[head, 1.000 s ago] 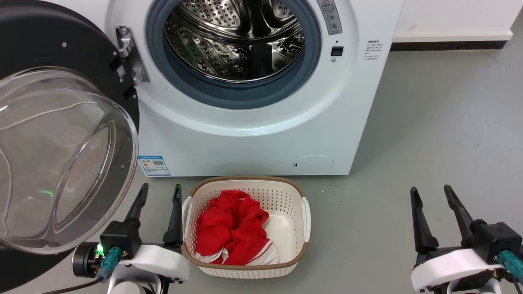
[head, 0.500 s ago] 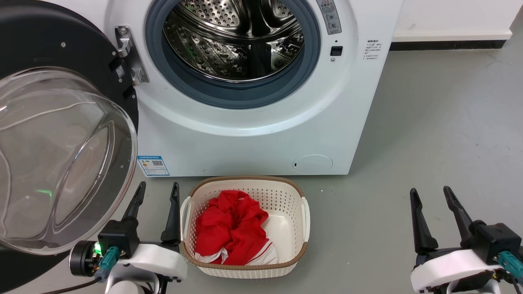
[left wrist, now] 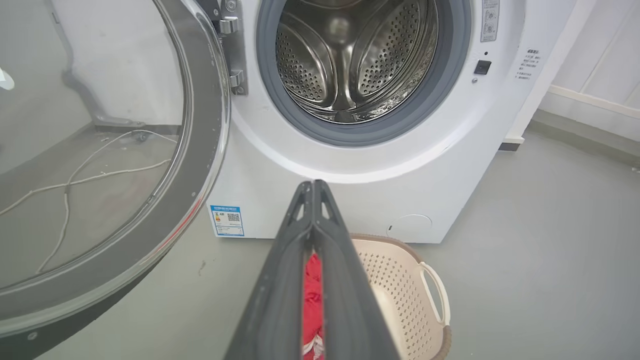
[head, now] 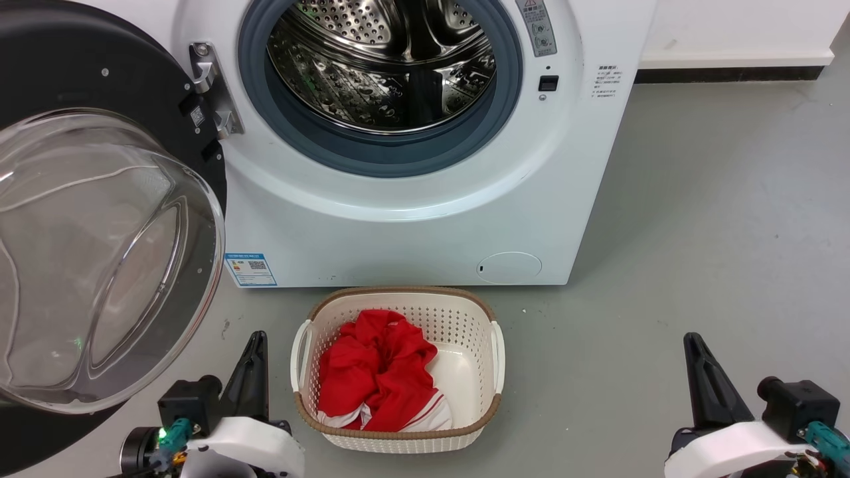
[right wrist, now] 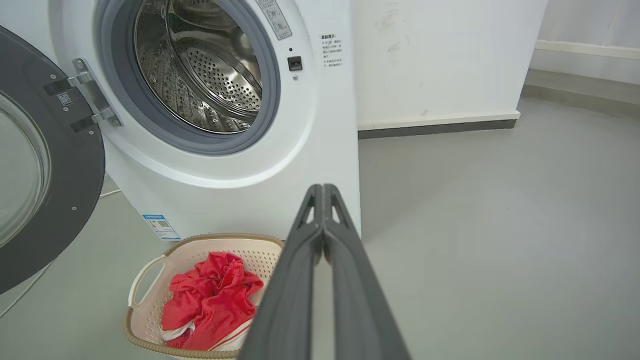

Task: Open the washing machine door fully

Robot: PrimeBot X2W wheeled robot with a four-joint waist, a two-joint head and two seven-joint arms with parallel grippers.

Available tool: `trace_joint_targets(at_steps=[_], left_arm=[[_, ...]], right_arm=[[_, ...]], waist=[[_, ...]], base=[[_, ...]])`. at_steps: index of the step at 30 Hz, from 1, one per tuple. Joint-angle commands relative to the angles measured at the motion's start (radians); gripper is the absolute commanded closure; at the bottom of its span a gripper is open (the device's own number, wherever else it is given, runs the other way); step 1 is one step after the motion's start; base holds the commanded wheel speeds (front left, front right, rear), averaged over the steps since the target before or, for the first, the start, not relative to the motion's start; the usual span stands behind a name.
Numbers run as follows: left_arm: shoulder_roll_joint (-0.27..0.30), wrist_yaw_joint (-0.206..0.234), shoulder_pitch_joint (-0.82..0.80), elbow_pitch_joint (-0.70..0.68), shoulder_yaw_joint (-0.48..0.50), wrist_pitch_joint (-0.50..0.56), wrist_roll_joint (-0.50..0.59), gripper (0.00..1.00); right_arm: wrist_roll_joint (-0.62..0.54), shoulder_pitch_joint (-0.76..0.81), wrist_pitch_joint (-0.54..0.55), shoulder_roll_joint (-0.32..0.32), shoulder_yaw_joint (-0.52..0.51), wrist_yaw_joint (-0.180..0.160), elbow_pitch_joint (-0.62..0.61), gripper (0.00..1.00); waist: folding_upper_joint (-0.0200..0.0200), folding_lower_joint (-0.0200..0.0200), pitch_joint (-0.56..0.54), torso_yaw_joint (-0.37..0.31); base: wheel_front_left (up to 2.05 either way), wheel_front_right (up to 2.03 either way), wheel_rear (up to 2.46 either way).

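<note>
Head view puts the washing machine door [head: 99,232] swung wide at nine o'clock of the washing machine [head: 412,226], left gripper [head: 255,342] and right gripper [head: 692,342] pinched closed, empty; opening looks finished, needing only clearance.

White washing machine [head: 398,232]; blk door [head: 73,66]; red cloth [head: 372,375].

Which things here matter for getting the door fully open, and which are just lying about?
Job: washing machine door, swung wide; washing machine; left gripper and right gripper, both shut.
Lying about: laundry basket; red clothes in it.
</note>
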Motion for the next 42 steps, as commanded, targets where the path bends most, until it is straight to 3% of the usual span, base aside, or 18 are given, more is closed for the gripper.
trace_joint_targets(at_steps=[1,21,42], left_arm=[[0.001,-0.004,-0.02,-0.014,0.01,0.006,-0.032,1.0],[-0.02,-0.038,-0.029,-0.017,0.059,0.093,-0.382,1.0],[-0.037,-0.067,-0.04,-0.016,0.102,0.168,-0.673,1.0]], right_arm=[[0.038,-0.016,0.003,-0.003,-0.001,0.0,-0.013,1.0],[0.419,-0.057,0.057,-0.013,-0.01,0.0,0.03,1.0],[0.731,-0.089,0.107,-0.017,-0.022,0.0,0.064,1.0]], waist=[[0.0,0.0,0.0,0.0],[0.0,0.0,-0.005,-0.003],[0.0,0.0,-0.009,-0.006]], base=[[0.0,0.0,0.0],[0.0,0.0,0.0],[0.0,0.0,0.0]])
